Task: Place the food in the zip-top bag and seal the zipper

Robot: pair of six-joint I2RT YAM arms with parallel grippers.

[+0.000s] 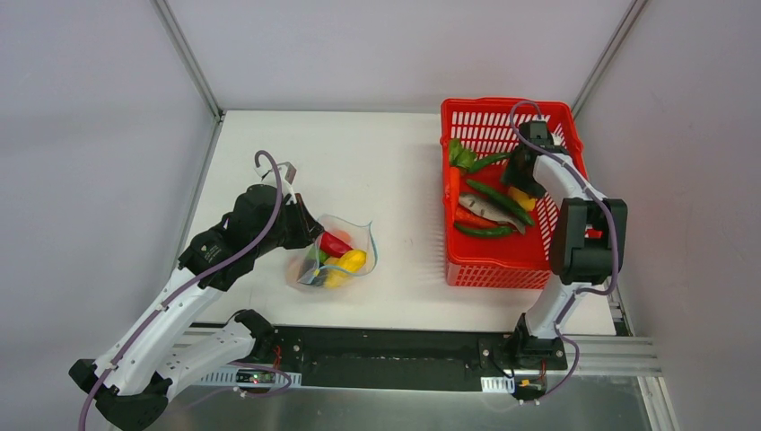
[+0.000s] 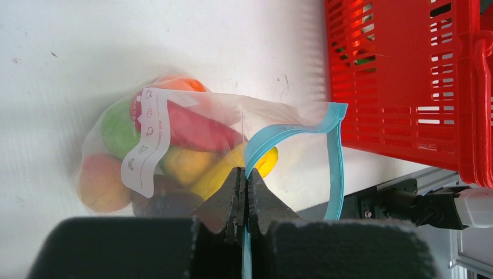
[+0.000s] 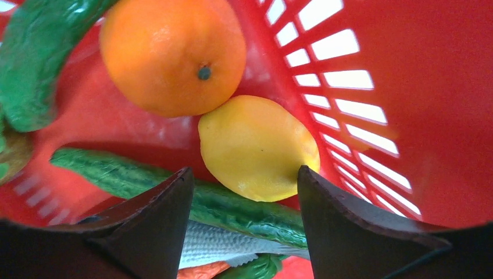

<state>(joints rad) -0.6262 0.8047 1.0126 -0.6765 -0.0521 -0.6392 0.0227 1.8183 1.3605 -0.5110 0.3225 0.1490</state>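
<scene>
The zip-top bag (image 1: 339, 254) lies on the white table, left of centre, with red, yellow, green, orange and dark toy food inside. In the left wrist view the bag (image 2: 192, 125) shows its white label and its teal zipper (image 2: 336, 157) gaping open in a loop. My left gripper (image 2: 245, 174) is shut on the zipper strip at the bag's mouth; it also shows from above (image 1: 310, 232). My right gripper (image 3: 244, 180) is open inside the red basket, just short of a yellow lemon (image 3: 258, 148) and near an orange (image 3: 172, 53). From above it sits over the basket (image 1: 523, 180).
The red mesh basket (image 1: 502, 269) stands at the right and holds green cucumbers (image 3: 232, 206), a grey fish (image 3: 215, 244), a carrot and other vegetables. Its wall (image 2: 407, 75) is close to the bag's open mouth. Grey walls enclose the table on three sides.
</scene>
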